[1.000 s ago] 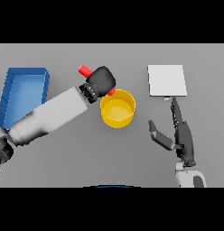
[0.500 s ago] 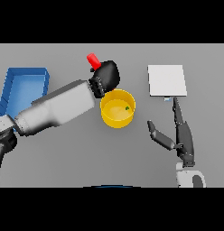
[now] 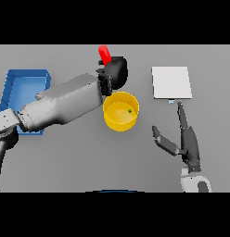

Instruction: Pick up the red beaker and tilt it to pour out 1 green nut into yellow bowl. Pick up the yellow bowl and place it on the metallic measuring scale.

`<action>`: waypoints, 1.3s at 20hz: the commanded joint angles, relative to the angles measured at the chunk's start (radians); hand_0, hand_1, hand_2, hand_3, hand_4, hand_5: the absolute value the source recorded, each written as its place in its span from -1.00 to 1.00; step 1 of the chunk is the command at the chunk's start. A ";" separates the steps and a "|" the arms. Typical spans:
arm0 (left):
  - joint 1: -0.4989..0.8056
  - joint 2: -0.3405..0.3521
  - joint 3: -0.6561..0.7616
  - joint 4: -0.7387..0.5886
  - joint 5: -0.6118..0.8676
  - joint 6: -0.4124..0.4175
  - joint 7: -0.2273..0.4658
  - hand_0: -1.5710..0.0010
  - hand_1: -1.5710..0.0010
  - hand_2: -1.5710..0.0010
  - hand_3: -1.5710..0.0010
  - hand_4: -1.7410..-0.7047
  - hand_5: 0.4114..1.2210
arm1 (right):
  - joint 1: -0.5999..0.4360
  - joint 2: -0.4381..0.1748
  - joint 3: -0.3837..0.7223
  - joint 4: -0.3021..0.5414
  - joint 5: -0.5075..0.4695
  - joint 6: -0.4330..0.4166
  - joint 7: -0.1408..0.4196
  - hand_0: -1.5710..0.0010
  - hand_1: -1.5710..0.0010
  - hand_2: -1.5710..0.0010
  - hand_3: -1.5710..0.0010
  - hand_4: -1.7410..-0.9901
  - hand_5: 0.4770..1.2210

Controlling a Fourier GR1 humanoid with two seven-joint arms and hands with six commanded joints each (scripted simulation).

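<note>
My left hand (image 3: pixel 115 72) is shut on the red beaker (image 3: pixel 104 54), holding it in the air just behind the yellow bowl (image 3: pixel 120 111); only the beaker's upper part shows past the hand. A small green nut (image 3: pixel 130 110) lies inside the bowl. The metallic measuring scale (image 3: pixel 171 82) sits flat at the right rear. My right hand (image 3: pixel 185 139) rests open to the right of the bowl, fingers pointing toward the scale, thumb spread to the left.
A blue tray (image 3: pixel 24 88) stands at the left side of the table, partly covered by my left arm. The left forearm crosses the table from the lower left toward the bowl.
The left hand has risen and moved back with the beaker, tipping it further over. A green nut now lies in the bowl. The right hand has stayed put.
</note>
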 commanded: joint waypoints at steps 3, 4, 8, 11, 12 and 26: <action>-0.088 0.035 0.044 0.031 0.035 0.030 -0.030 -1.00 -1.00 -1.00 -0.90 -0.97 1.00 | -0.011 0.014 0.005 0.013 0.004 -0.009 -0.002 1.00 1.00 1.00 1.00 0.43 -0.69; -0.113 0.049 0.060 0.050 0.045 0.038 -0.023 -1.00 -1.00 -0.78 -0.92 -0.87 1.00 | -0.006 0.008 0.002 0.004 -0.001 -0.005 -0.017 1.00 1.00 1.00 1.00 0.44 -0.69; -0.221 0.107 0.155 0.146 0.127 0.088 -0.033 -1.00 -1.00 -0.91 -0.57 -0.93 1.00 | -0.022 0.011 -0.008 0.012 -0.036 0.011 -0.012 1.00 1.00 1.00 1.00 0.49 -0.69; -0.251 0.136 0.269 0.246 0.241 0.083 0.028 -1.00 -1.00 -0.95 -0.78 -0.96 1.00 | -0.031 0.011 -0.014 0.005 -0.074 0.035 -0.015 1.00 1.00 1.00 1.00 0.46 -0.68; -0.243 0.156 0.325 0.281 0.297 0.094 0.057 -1.00 -1.00 -0.96 -0.76 -0.97 1.00 | -0.023 0.009 -0.012 0.008 -0.069 0.034 -0.020 1.00 1.00 1.00 1.00 0.44 -0.68; 0.283 0.466 0.805 0.087 0.994 0.491 0.390 -1.00 -1.00 -1.00 -0.84 -1.00 1.00 | -0.043 -0.021 -0.010 0.045 -0.058 0.050 -0.042 1.00 1.00 1.00 1.00 0.41 -0.64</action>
